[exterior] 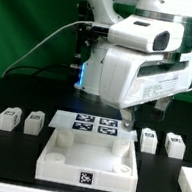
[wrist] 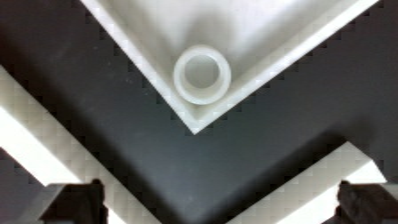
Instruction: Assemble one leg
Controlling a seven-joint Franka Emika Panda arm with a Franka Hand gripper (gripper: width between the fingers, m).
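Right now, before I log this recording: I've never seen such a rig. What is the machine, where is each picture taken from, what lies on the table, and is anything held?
The big white machine is a robot arm that ends in a two-finger pincer. One picture comes from a camera off the arm that sees the whole scene. The other comes from a camera on the wrist, looking past the pincer.

On the black table lies a large white square panel with corner holes. Behind it is a flat marker board. Four small white legs lie beside the panel, two on each side. The wrist view shows one panel corner and its hole.

The pincer is open and holds nothing.
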